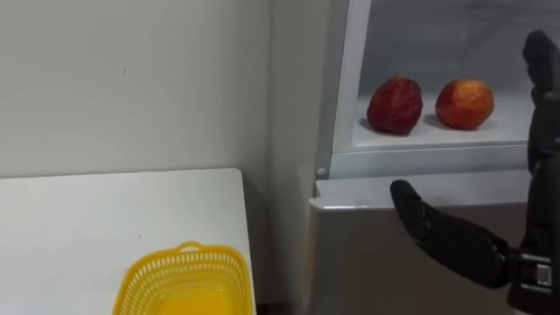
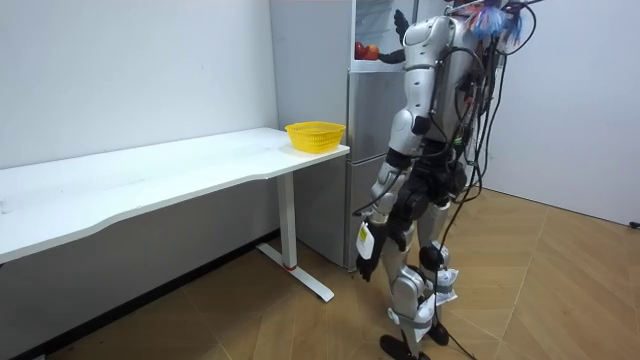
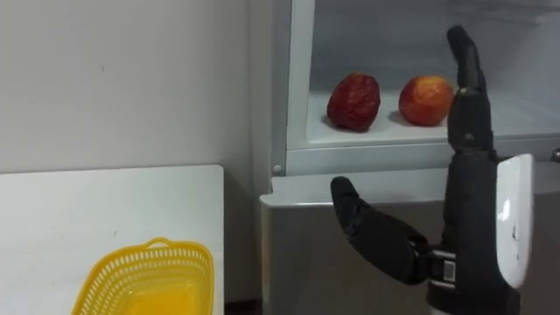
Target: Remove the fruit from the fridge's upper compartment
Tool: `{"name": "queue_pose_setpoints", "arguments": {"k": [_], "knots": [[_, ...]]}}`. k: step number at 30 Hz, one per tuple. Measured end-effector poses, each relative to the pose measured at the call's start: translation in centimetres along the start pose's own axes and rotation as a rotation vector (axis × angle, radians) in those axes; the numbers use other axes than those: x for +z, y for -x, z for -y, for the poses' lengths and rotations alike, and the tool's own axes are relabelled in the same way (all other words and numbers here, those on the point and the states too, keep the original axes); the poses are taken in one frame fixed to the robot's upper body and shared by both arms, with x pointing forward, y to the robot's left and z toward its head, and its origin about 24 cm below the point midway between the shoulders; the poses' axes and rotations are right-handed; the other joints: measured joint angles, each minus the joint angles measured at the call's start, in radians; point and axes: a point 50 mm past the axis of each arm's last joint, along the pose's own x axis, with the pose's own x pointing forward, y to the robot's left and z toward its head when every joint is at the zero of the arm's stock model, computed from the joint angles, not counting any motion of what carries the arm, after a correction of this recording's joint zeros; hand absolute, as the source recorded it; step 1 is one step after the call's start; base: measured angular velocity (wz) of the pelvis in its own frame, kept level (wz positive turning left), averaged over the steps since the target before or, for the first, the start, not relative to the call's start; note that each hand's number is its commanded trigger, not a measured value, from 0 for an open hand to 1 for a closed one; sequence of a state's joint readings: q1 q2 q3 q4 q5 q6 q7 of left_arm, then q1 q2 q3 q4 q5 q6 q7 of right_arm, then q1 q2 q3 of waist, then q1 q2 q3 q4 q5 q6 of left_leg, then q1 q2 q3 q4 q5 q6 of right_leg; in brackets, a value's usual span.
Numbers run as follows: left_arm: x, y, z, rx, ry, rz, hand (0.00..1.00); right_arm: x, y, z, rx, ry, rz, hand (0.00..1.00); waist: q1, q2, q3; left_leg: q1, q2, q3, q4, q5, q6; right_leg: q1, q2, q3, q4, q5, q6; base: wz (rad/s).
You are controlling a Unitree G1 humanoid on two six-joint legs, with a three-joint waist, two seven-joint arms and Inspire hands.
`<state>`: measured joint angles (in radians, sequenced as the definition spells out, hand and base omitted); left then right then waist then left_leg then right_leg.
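Right eye view, right of frame: right hand (image 3: 468, 192) raised, fingers straight, thumb spread wide, holding nothing, just before the open upper compartment of the fridge (image 3: 297, 105). Past the fingertips, on the white shelf (image 3: 525, 114), two fruits side by side: dark red fruit (image 3: 353, 101) left, orange-red fruit (image 3: 426, 100) right, free room around both. Lower left, yellow basket (image 3: 144, 255) at the edge of the surface (image 3: 79, 210) nearest the fridge. Room view: left hand (image 2: 366, 262) hanging low.
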<state>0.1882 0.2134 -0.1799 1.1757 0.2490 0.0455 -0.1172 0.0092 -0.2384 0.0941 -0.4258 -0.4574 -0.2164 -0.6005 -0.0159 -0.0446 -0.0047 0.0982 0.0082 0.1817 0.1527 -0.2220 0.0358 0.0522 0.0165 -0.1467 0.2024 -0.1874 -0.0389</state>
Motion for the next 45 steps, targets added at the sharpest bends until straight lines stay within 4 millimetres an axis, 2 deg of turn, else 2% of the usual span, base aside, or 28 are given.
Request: {"name": "queue_pose_setpoints", "arguments": {"k": [2, 5, 10, 12, 14, 18, 21, 26, 32, 35, 42, 45], "knots": [[0.1, 0.0, -0.1, 0.002, -0.007, 0.0, 0.0, -0.4, 0.0, 0.1, 0.0, -0.004, -0.021, 0.0, -0.003, -0.009, 0.0044, -0.002, -0.002, -0.012, 0.001, 0.0, 0.0, 0.003, -0.002, -0.01, 0.0, 0.0, 0.0, 0.15], [0.3, 0.0, -0.2, 0.008, -0.028, 0.006, 0.0, -1.1, -0.3, 0.4, -0.016, 0.003, -0.049, 0.0, 0.003, -0.021, 0.0035, -0.01, -0.004, -0.025, 0.006, 0.001, -0.001, 0.002, -0.005, -0.021, -0.001, 0.0, 0.0, 0.12], [0.2, 0.0, -0.2, 0.012, -0.045, 0.002, 0.0, -2.2, -1.7, 0.4, -0.041, 0.028, -0.051, 0.0, 0.002, -0.021, 0.0037, -0.014, -0.005, -0.035, 0.017, 0.001, 0.0, 0.008, -0.014, -0.041, -0.001, 0.0, 0.0, 0.09], [0.1, 0.0, -0.1, 0.009, -0.05, 0.0, 0.0, -3.0, -2.3, 0.3, -0.047, 0.019, -0.079, 0.0, 0.003, -0.017, 0.0077, 0.002, -0.005, -0.041, 0.016, 0.001, 0.0, 0.027, -0.014, -0.047, -0.005, 0.0, 0.0, 0.07], [0.2, 0.0, -0.1, 0.006, -0.047, 0.001, 0.0, -3.6, -3.0, 0.6, -0.06, 0.021, -0.098, 0.0, 0.005, -0.018, 0.0076, 0.002, -0.005, -0.046, 0.016, 0.001, 0.0, 0.032, -0.015, -0.05, -0.013, 0.0, 0.0, 0.07], [0.1, 0.0, -0.3, -0.003, -0.022, 0.002, 0.0, -3.6, -4.1, 1.5, -0.076, 0.039, -0.079, 0.0, 0.02, -0.017, 0.0051, 0.002, -0.005, -0.047, 0.018, 0.001, -0.001, 0.035, -0.014, -0.051, -0.015, 0.0, 0.0, 0.01], [0.1, 0.0, -0.3, -0.012, -0.014, -0.003, 0.0, -3.7, -4.6, 1.7, -0.086, 0.041, -0.081, 0.0, 0.023, -0.017, 0.0064, 0.0, -0.006, -0.052, 0.022, 0.001, -0.001, 0.037, -0.015, -0.056, -0.016, 0.0, 0.0, 0.04], [0.2, 0.0, -0.3, -0.03, -0.02, -0.001, 0.0, -3.6, -5.9, 1.3, -0.078, 0.035, -0.069, 0.0, 0.026, -0.023, 0.0072, 0.0, -0.007, -0.051, 0.022, 0.001, -0.001, 0.037, -0.015, -0.051, -0.019, 0.0, 0.0, 0.0], [0.8, 0.0, -0.6, -0.033, -0.043, 0.006, 0.0, -3.9, -5.9, 1.2, -0.05, 0.051, -0.077, 0.0, 0.05, -0.034, 0.008, -0.004, -0.008, -0.052, 0.024, 0.001, -0.001, 0.039, -0.016, -0.056, -0.031, 0.0, 0.0, 0.01], [0.8, 0.0, -0.6, -0.032, -0.05, 0.005, 0.0, -3.9, -6.1, 1.2, -0.041, 0.054, -0.07, 0.0, 0.052, -0.036, 0.0072, -0.007, -0.008, -0.055, 0.025, 0.001, -0.001, 0.036, -0.016, -0.058, -0.032, 0.0, 0.0, 0.01], [0.7, 0.0, -0.9, -0.022, -0.032, 0.003, 0.0, -3.9, -7.7, 1.0, -0.049, 0.063, -0.041, 0.0, 0.054, -0.044, 0.0111, -0.01, -0.006, -0.059, 0.03, 0.001, -0.001, 0.034, -0.015, -0.065, -0.032, 0.0, 0.0, 0.01], [1.0, 0.0, -1.1, -0.015, -0.035, 0.008, 0.0, -4.0, -7.9, 1.0, -0.048, 0.067, -0.044, 0.0, 0.052, -0.047, 0.0097, -0.018, -0.007, -0.071, 0.035, 0.001, -0.001, 0.033, -0.016, -0.075, -0.031, 0.0, -0.001, 0.1]]}}
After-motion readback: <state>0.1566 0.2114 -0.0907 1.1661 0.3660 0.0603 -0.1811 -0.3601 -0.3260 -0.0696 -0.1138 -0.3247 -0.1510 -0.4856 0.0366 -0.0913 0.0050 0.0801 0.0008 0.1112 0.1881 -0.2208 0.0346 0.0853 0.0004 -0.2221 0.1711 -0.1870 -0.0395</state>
